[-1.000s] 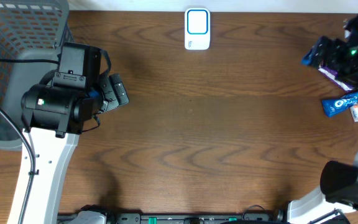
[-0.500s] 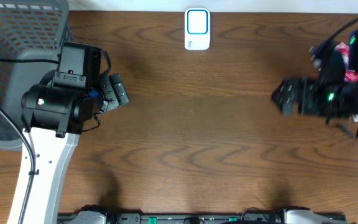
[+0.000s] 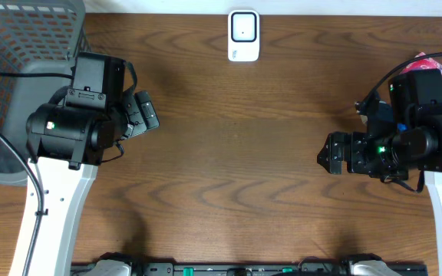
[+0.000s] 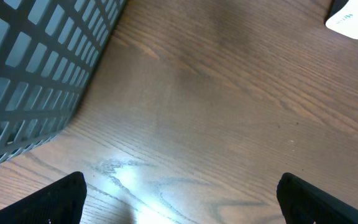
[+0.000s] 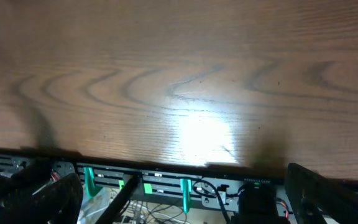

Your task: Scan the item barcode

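The white barcode scanner (image 3: 243, 34) lies at the table's far edge, in the middle; its corner (image 4: 355, 17) shows at the top right of the left wrist view. A pink-red packet (image 3: 436, 66) peeks out at the far right behind the right arm, and the other items there are mostly hidden. My left gripper (image 3: 141, 113) is open beside the basket, with only bare wood between its fingers (image 4: 59, 198). My right gripper (image 3: 328, 153) is open and empty over the right half of the table, pointing left. Its fingers (image 5: 37, 198) frame the table's front edge.
A grey mesh basket (image 3: 21, 54) fills the far left corner, and its wall (image 4: 39, 68) stands close to the left gripper. Past the table's front edge runs a black rail (image 5: 166, 180) with green clips and cables.
The right arm has swung from the items at the far right towards the table's middle and nearer the front. The left arm has not moved.
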Available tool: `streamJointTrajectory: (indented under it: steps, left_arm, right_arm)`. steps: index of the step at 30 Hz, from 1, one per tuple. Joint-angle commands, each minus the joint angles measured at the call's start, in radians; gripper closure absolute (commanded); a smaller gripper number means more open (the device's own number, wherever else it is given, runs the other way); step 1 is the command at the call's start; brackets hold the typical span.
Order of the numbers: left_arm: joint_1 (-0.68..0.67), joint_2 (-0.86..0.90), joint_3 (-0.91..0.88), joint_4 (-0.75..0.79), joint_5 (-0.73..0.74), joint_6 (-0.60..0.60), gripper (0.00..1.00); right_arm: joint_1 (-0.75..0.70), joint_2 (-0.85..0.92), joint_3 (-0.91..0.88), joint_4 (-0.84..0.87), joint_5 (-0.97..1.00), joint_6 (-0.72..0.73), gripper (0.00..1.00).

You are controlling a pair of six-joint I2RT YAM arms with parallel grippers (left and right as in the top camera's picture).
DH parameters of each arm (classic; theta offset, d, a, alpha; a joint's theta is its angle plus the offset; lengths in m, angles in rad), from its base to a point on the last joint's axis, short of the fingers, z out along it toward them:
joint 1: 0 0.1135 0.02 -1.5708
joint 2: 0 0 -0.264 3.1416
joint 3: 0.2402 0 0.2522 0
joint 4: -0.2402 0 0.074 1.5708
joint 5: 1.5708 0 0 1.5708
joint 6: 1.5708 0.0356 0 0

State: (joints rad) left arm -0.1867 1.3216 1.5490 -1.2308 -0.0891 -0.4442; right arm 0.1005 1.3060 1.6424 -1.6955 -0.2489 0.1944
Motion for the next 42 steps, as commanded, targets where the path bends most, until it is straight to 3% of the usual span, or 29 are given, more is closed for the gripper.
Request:
streamJointTrajectory:
  steps: [1,16,24,32,42]
  left_arm:
    - [0.003,-0.008,0.006,-0.003,-0.017,0.006,0.02]
    - [0.003,-0.008,0.006,-0.003,-0.017,0.006,0.02]
    - [0.003,-0.008,0.006,-0.003,-0.017,0.006,0.02]
    - [0.003,-0.008,0.006,-0.003,-0.017,0.006,0.02]
    - [0.003,-0.008,0.006,-0.003,-0.017,0.006,0.02]
  right_arm:
    - [0.005,-0.010,-0.003,-0.002,0.006,0.014,0.01]
    - [0.005,-0.007,-0.013,0.013,0.011,0.010,0.01]
    - [0.005,-0.082,-0.172,0.188,0.018,-0.061,0.01]
    - [0.005,-0.352,-0.505,0.483,0.011,-0.129,0.01]
    - [-0.006,-0.824,-0.956,0.793,-0.008,-0.174,0.01]
